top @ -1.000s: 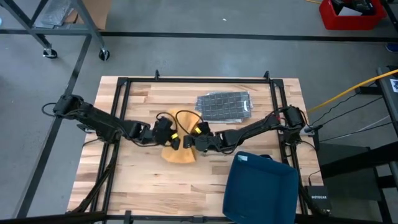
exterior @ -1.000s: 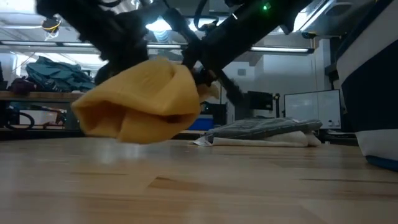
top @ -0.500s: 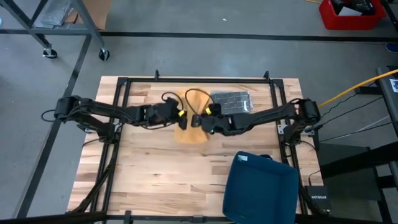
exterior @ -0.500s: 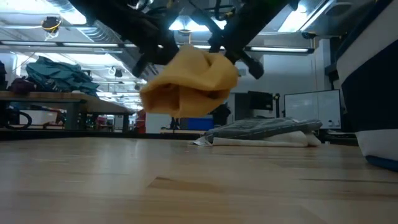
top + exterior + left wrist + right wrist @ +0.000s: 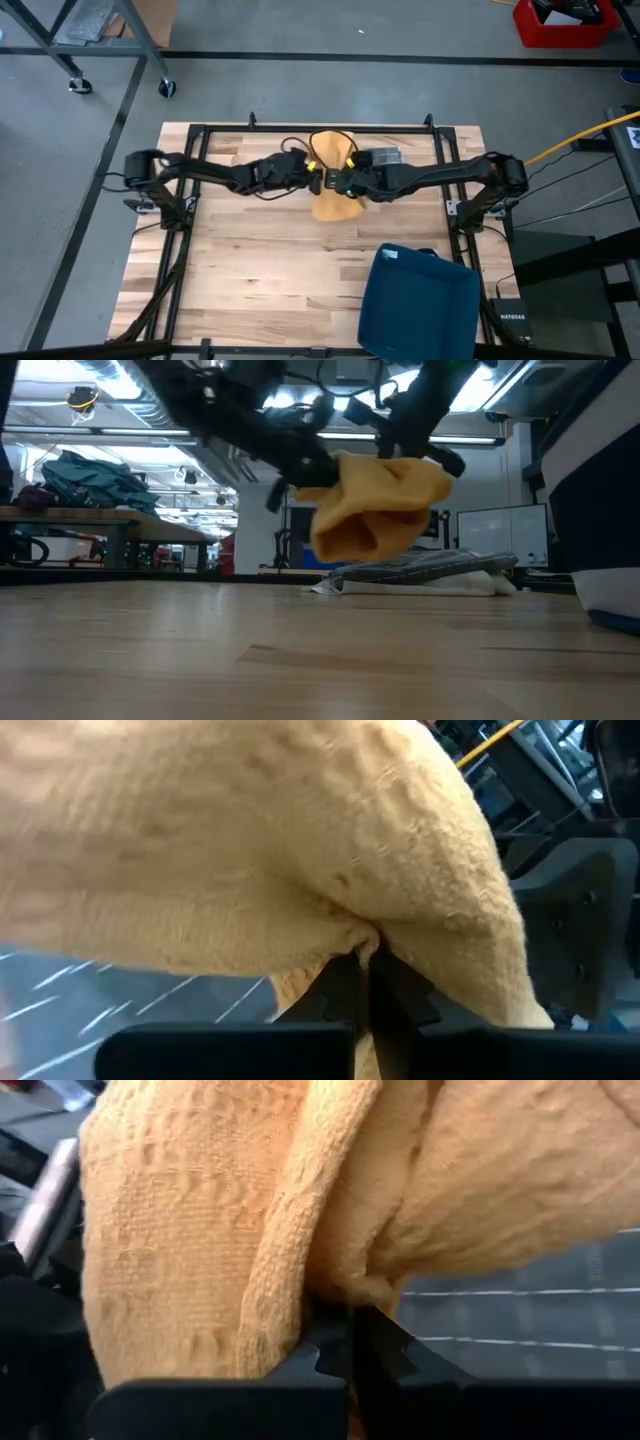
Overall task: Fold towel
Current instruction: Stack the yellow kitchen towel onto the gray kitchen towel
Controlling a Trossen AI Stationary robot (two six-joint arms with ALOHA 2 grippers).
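Note:
A yellow towel (image 5: 333,175) hangs bunched in the air over the far middle of the table. It is held from both sides, by my left gripper (image 5: 318,180) and my right gripper (image 5: 342,183), both shut on it. In the low view the towel (image 5: 385,500) floats clear of the table, above a folded grey towel (image 5: 420,572). That grey towel lies flat on the wood. Both wrist views are filled with yellow cloth. My left gripper pinches a gathered fold of the towel (image 5: 355,938) between its shut fingers (image 5: 340,995), coming nearly level from the table's left. The cloth bulges above and droops slack beside the fingers, clear of the table. My right gripper pinches a bunched fold with a hemmed edge (image 5: 335,1285) between its shut fingers (image 5: 375,1350), slanting down from the table's right. The cloth hangs slack around the fingers, lifted clear.
The folded grey towel (image 5: 388,157) lies at the far right of centre, partly under my right arm. A dark blue bin (image 5: 420,300) stands at the near right corner. A black frame (image 5: 200,135) runs along the table's edges. Bare wood lies near and left.
Both grippers, still shut on the towel, have carried it from the table's middle toward the far edge and somewhat to the right, rising a little. The towel stays bunched and clear of the table, and is now above the grey towel's left side.

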